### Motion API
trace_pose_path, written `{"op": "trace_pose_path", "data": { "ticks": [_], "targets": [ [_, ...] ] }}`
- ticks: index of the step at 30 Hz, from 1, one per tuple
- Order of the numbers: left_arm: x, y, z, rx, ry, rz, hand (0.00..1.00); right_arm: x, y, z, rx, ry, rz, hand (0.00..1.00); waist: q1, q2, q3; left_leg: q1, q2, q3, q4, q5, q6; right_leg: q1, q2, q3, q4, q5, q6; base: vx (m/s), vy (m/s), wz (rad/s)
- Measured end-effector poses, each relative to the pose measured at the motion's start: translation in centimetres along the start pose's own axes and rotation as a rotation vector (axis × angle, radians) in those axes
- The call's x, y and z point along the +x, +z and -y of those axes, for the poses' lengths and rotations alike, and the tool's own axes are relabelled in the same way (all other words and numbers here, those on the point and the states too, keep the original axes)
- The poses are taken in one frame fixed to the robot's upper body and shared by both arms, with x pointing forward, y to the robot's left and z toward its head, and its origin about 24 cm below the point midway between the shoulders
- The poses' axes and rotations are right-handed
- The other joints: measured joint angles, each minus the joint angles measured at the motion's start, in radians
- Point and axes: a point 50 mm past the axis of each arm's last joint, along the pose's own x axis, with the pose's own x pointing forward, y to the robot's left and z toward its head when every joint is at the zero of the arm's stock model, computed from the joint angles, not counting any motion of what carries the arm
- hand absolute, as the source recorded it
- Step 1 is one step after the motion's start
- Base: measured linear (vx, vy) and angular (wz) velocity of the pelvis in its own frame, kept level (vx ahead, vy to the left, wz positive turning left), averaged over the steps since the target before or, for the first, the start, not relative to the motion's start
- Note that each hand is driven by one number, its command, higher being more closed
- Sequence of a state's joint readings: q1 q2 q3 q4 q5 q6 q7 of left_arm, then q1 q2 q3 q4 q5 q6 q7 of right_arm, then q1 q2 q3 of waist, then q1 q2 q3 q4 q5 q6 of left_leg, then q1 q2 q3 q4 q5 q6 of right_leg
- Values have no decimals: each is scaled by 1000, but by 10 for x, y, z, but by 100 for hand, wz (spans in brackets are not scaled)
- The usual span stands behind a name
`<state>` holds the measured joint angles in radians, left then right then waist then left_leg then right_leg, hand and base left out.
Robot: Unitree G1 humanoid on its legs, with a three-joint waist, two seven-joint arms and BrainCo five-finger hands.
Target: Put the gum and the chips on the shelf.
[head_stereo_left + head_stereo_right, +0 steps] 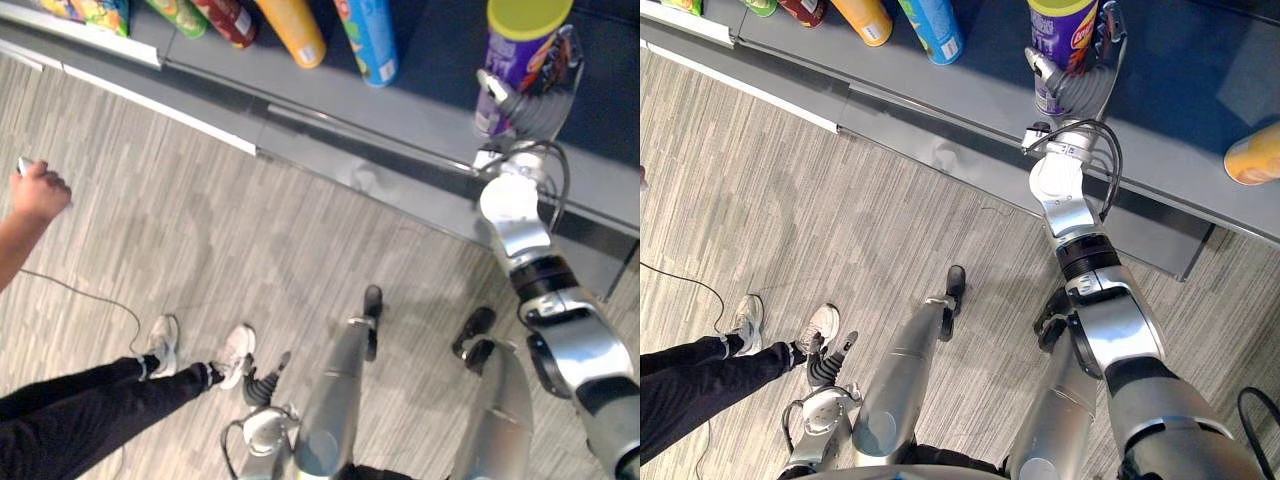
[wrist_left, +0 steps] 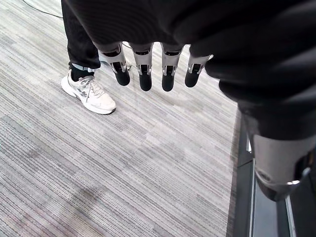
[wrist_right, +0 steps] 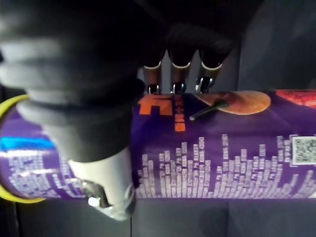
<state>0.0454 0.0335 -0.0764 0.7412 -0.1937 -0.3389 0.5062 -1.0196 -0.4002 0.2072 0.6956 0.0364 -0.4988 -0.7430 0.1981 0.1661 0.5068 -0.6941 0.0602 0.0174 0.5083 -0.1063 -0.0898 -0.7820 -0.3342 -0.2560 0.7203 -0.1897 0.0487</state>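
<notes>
Carpet (image 1: 250, 230), grey-striped, meets the shelf (image 1: 1180, 100) where the right hand (image 1: 1085, 92) (fingers (image 3: 180, 69) curled) clasps the chips can (image 3: 222, 158).

Grey striped carpet (image 1: 300, 250) beside dark shelf (image 1: 430, 110)

Lit brightly and evenly across floor (image 1: 200, 200); pale glare along shelf's (image 1: 400, 110) lower front; dim, deep in shadow close around can (image 3: 222, 163) on shelf.

Grey shelf (image 1: 1180, 110), purple chips can (image 1: 1052, 55), blue can (image 1: 935, 28)
</notes>
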Motion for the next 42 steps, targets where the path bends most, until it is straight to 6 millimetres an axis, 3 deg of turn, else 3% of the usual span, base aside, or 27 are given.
{"op": "trace_pose_path", "data": {
  "ticks": [6, 7, 19, 26, 30, 35, 40, 42],
  "targets": [
    [0, 0, 1, 3, -4, 4, 0, 2, -1, -1, -18, 42, 6, 100, 2, 2, 1, -2, 1, 1, 5, -2, 1, 0, 1, 1, 0, 0, 0, 0, 0, 0],
    [0, 0, 1, 4, -4, 5, 0, 2, -1, -1, -26, 68, 12, 0, 2, 2, 1, -3, 2, 1, 5, -2, 1, 0, 2, 2, -1, 0, 0, 0, 0, 0],
    [0, 1, 0, 15, -16, 16, 0, -14, -21, -7, -50, 202, -80, 0, 1, 2, 1, 3, 27, 10, 35, -24, -1, 14, 27, 8, -11, 4, -3, 30, 3, -6],
    [1, -2, -2, 26, -14, 4, 0, -55, -55, 2, -92, 248, -239, 0, -7, -8, -3, 67, 49, 25, 23, -33, 0, 81, 54, 10, -51, 13, -1, 27, -1, -11],
    [2, -6, -7, 18, -37, -29, 0, -90, -78, 16, -104, 231, -382, 0, -22, -24, -6, 136, 65, 32, -8, -33, 0, 162, 74, -1, -110, 29, 4, 38, -2, -9],
    [7, -12, -19, -1, -130, -80, 0, -134, -99, 30, -100, 217, -563, 0, -43, -86, -25, 250, 82, 69, -90, -23, 0, 267, 104, 4, -217, 68, 11, 96, 18, -20],
    [7, -26, -32, -18, -201, -178, 0, -192, -115, 60, -96, 165, -768, 0, -66, -136, -51, 429, 85, 109, -250, 19, -1, 429, 139, 11, -389, 127, 29, 136, 42, -18],
    [3, -34, -40, -59, -239, -230, 0, -226, -114, 75, -64, 192, -862, 0, -97, -155, -73, 488, 82, 110, -312, 33, -4, 496, 155, 6, -464, 161, 35, 150, 41, -4]
  ]
}}
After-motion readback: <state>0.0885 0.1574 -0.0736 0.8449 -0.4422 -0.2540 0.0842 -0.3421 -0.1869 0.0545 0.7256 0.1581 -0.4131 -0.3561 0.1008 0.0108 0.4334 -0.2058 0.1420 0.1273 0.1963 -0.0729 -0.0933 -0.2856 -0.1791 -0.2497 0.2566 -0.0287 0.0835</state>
